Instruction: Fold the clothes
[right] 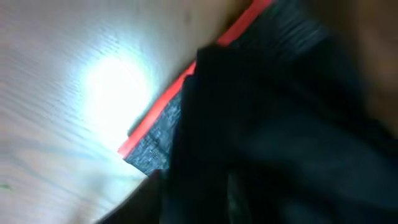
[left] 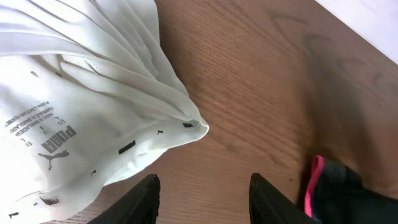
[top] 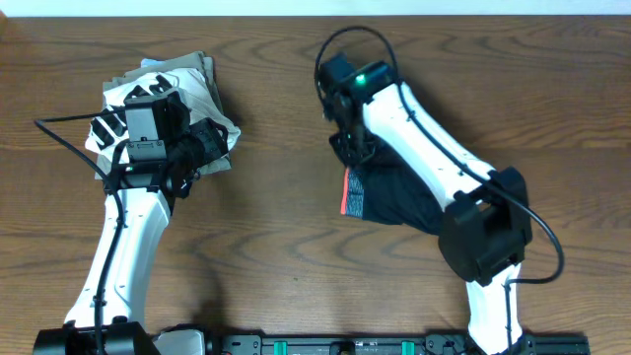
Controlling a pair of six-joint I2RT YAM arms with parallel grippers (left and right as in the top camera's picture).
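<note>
The black pants [top: 399, 197] lie bunched on the table right of centre, with the grey, coral-edged waistband [top: 348, 192] on their left side. My right gripper [top: 351, 148] is above their far left corner. In the right wrist view black fabric [right: 280, 124] fills the frame over the waistband [right: 158, 140], and it covers my fingers, which are part open. My left gripper [top: 207, 140] is open and empty above bare wood [left: 205, 193]. It is beside the white shirt, and the pants' coral edge [left: 316, 183] shows at its right.
The white shirt with black print [top: 116, 99] [left: 74, 106] lies crumpled at the far left on a khaki folded garment [top: 197, 74], under my left wrist. Bare wooden table [top: 286, 118] lies between the two piles. The right arm's elbow [top: 483, 237] hangs over the pants' right side.
</note>
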